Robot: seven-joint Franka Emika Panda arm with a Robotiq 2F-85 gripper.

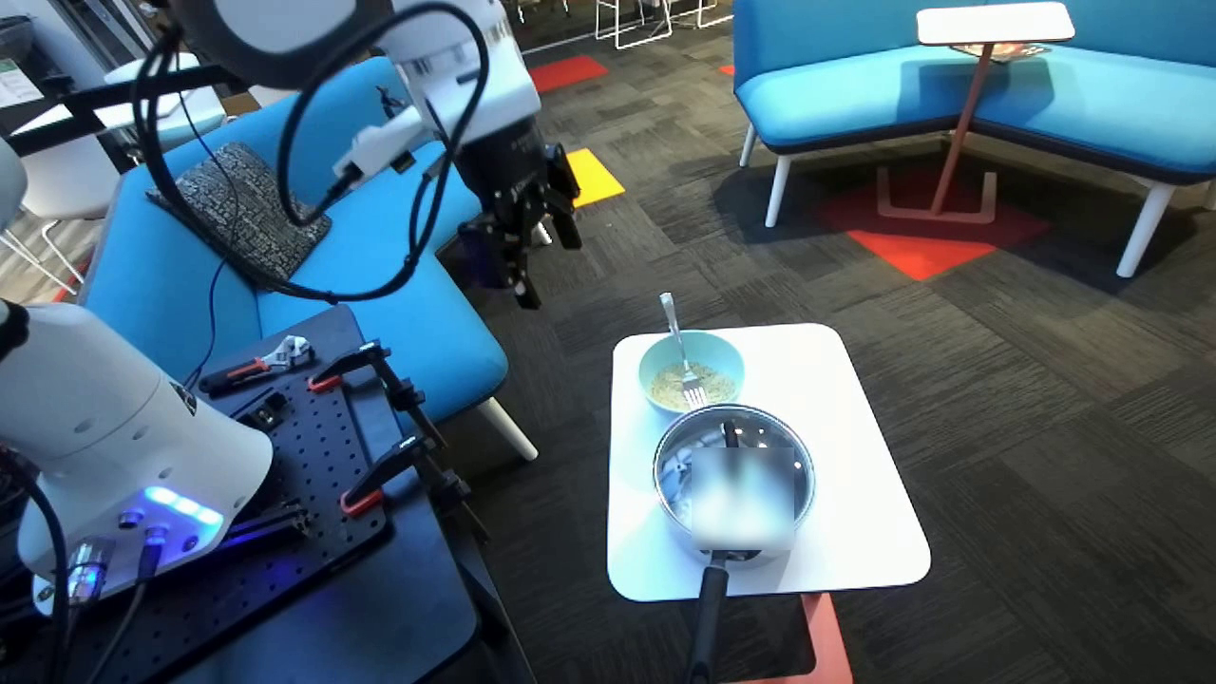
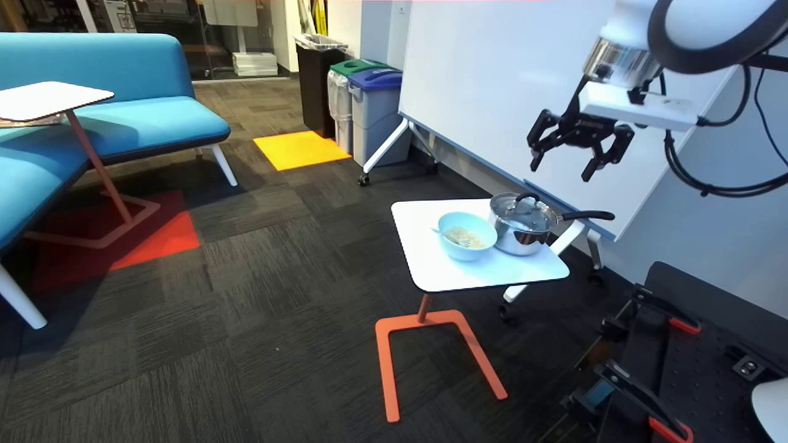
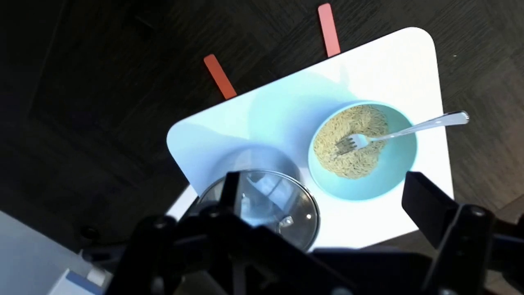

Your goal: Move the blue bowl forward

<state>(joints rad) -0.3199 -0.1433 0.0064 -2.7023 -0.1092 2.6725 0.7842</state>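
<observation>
1. The two dark fingers [image 3: 426, 205] are released and spread wide, holding nothing. In the wrist view their tips lie near 7 and 4 o'clock; in an exterior view they hang in the air, well above the tabletop [image 2: 443, 271].
2. The blue bowl [image 3: 391, 169] stands upright on the tabletop at 3 o'clock in the wrist view, below the fingers and well apart from them. Hours given next are read around its rim in that view.
3. Loose pale grains [image 3: 355, 166], probably dry rice, gather toward 10 o'clock inside it. A metal fork [image 3: 413, 129] rests on them, its handle crossing the rim at 2 o'clock.
4. The bowl's wall looks thin and smooth: likely stiff and a little slippery, though plastic or ceramic cannot be told. It should be light to lift, yet a tilt could spill grains or swing the fork loose.
5. The best hold is probably a pinch at 5 o'clock, one finger inside against bare wall and one outside, away from the fork.
6. A lidded silver pot [image 2: 517, 239] sits just beside the bowl at 8 o'clock, a poor side to reach in; whether the two touch is unclear.
</observation>
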